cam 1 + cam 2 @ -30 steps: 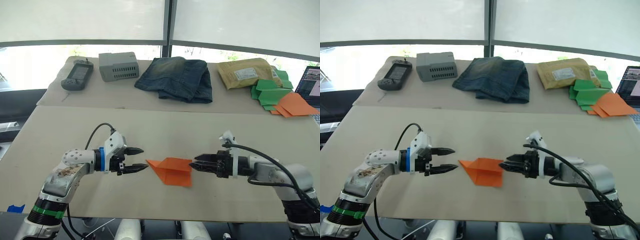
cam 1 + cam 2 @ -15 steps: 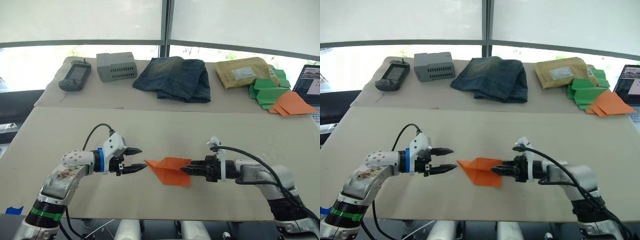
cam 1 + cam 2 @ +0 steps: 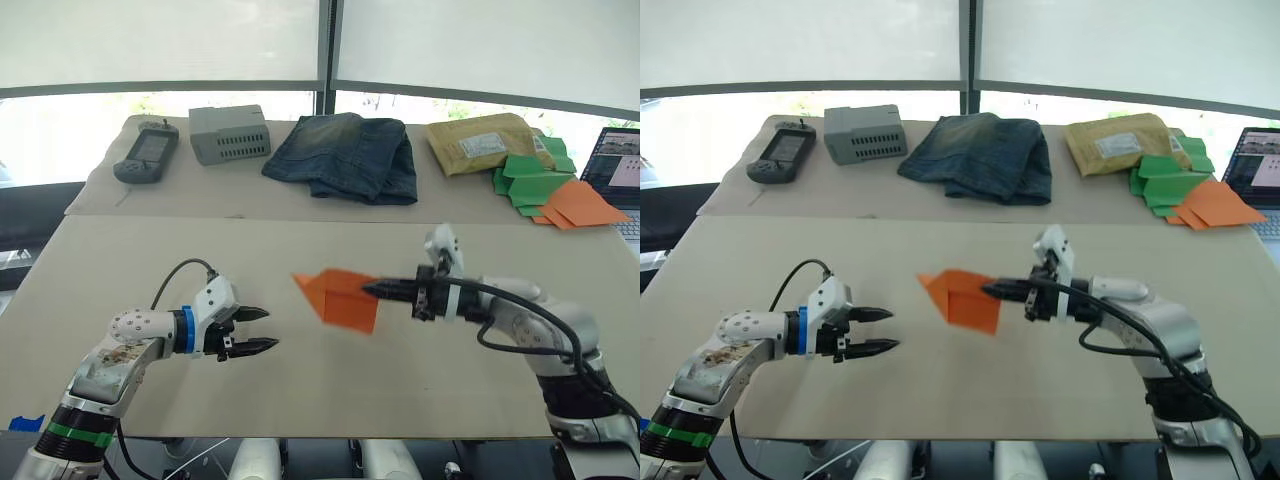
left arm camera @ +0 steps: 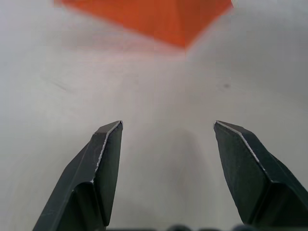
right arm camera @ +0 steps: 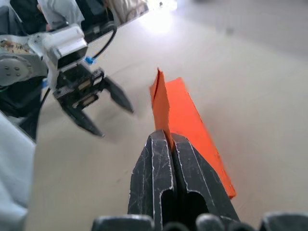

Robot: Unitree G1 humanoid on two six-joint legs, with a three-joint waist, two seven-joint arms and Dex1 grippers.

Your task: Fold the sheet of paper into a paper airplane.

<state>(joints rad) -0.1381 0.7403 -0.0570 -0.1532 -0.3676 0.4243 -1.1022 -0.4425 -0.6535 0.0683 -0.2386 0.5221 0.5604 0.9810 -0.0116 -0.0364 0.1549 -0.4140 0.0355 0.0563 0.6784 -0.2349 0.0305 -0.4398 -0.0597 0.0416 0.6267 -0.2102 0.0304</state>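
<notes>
The bright orange folded sheet of paper (image 3: 338,296), a pointed wedge with layered flaps, hangs lifted above the middle of the table. My right gripper (image 3: 372,290) is shut on its right edge; in the right wrist view the paper (image 5: 185,122) stands pinched between the closed fingers (image 5: 154,166). My left gripper (image 3: 262,331) is open and empty, low over the table to the left of the paper and apart from it. In the left wrist view its two fingertips (image 4: 111,132) stand wide apart, with the paper's (image 4: 159,17) point beyond them.
Along the far table lie a grey handheld device (image 3: 140,151), a grey box (image 3: 230,132), folded jeans (image 3: 345,155), a padded envelope (image 3: 480,142), green paper shapes (image 3: 530,180), paler orange pieces (image 3: 590,205) and a laptop (image 3: 620,165) at the right edge.
My right gripper closed on the paper's right edge and lifted it off the table. My left gripper drew back to the left and stayed open.
</notes>
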